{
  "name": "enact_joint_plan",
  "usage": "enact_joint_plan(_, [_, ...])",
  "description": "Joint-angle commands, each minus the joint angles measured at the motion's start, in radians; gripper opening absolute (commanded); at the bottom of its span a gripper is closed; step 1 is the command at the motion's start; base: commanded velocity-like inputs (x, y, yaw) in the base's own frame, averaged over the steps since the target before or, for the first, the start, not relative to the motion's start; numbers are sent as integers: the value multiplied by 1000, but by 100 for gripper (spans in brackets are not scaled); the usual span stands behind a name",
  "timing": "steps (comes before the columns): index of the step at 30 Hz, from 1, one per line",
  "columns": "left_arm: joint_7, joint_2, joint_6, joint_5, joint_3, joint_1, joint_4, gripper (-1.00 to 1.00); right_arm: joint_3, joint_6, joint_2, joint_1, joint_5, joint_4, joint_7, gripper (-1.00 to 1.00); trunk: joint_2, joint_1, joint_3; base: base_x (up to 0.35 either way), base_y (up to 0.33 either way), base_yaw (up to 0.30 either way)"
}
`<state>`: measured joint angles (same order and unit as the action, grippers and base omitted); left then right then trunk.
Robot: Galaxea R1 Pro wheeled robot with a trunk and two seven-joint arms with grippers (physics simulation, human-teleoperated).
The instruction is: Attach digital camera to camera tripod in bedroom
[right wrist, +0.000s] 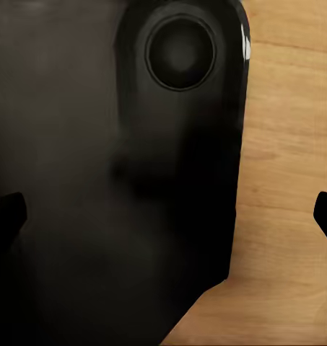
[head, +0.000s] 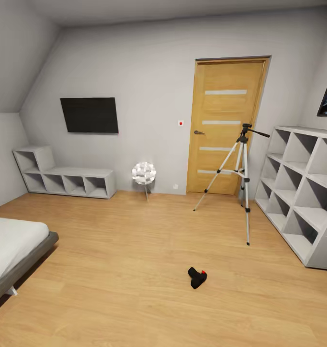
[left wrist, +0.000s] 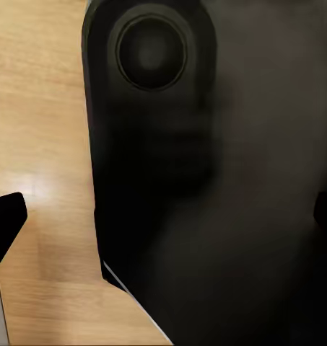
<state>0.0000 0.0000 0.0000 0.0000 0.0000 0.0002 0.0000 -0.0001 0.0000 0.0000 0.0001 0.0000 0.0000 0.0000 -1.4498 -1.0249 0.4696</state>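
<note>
Head view: the digital camera [head: 197, 277] lies on the wood floor [head: 115, 270] in the open middle of the bedroom, its red button facing up and to the right. The camera tripod [head: 239, 180] stands well apart from it, farther back, legs spread, just in front of the oak door [head: 226, 125] and beside the white cube shelves [head: 303, 193] on the right wall. A low shelf unit [head: 62, 176] sits under a dark wall screen [head: 89, 114], a round white lamp [head: 144, 173] stands near the door, and a bed corner [head: 14, 250] shows at the left.

In the left wrist view, dark fingers [left wrist: 6, 220] appear at both edges with a broad black robot part [left wrist: 206, 180] between them, over the floor; they look spread apart, holding nothing. In the right wrist view the fingers [right wrist: 4, 216] stand the same way, wide apart and holding nothing.
</note>
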Motion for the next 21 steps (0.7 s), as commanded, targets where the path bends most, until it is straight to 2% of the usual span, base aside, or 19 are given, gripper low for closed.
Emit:
enact_joint_plan(1, [3,6,-2,-6,-1,0,-6,100,2,-6,-1,-6,2,-6,-1,100,0,0,0,0,0,0])
enact_joint_plan(4, [3,20,-2,-6,-1,0,-22,100,2,-10,-2,-23,2,-23,-1,100,0,0,0,0,0,0])
enact_joint_plan(8, [3,20,-2,-6,-1,0,-22,100,2,-10,-2,-43,2,-32,-1,100,0,0,0,0,0,0])
enact_joint_plan(21, [3,20,-2,-6,-1,0,-22,100,2,-10,-2,-43,2,-32,-1,100,0,0,0,0,0,0])
